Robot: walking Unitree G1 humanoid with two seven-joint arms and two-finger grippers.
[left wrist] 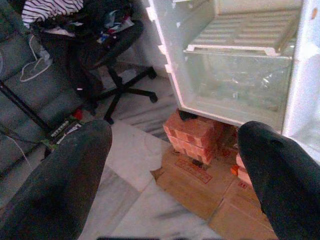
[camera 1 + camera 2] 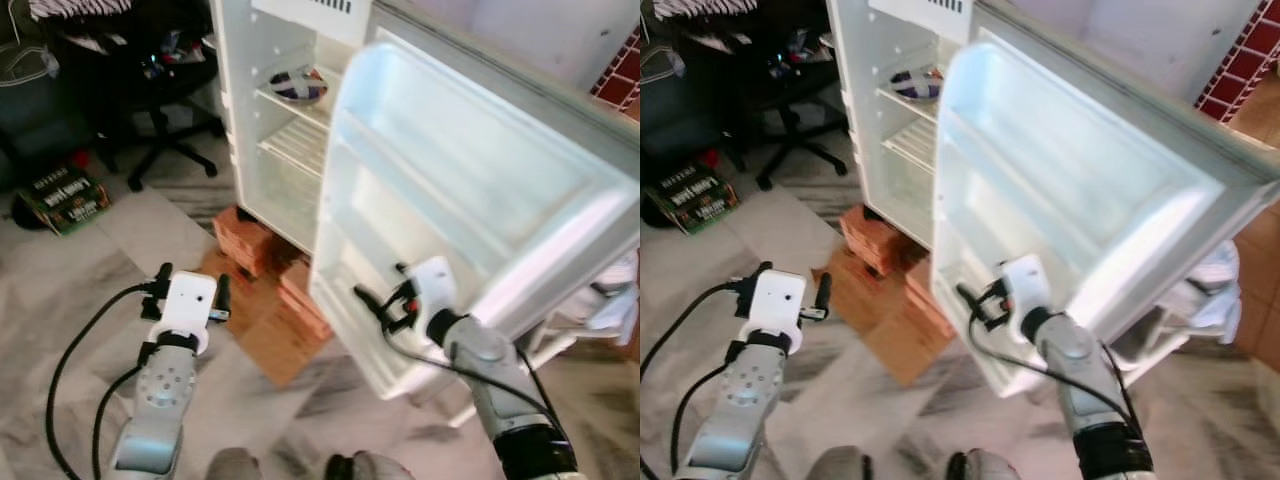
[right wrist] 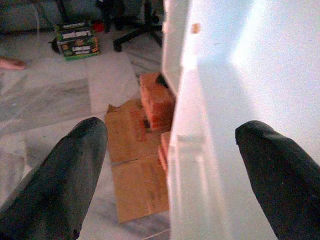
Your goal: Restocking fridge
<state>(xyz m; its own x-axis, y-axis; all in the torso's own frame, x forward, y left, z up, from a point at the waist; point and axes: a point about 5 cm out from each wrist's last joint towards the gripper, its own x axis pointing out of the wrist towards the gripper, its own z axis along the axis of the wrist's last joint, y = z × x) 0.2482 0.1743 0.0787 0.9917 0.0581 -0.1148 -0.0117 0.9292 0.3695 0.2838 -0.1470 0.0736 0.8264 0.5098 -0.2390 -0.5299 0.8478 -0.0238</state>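
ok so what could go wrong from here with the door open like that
1. The right gripper sits open at the door edge, one finger either side in the right wrist view; a swing of the door could jam or knock it.
2. The fridge stands on bricks with cardboard below; a hard push on the door might rock it.
3. A bowl sits on the upper shelf and could slide if the fridge jolts.
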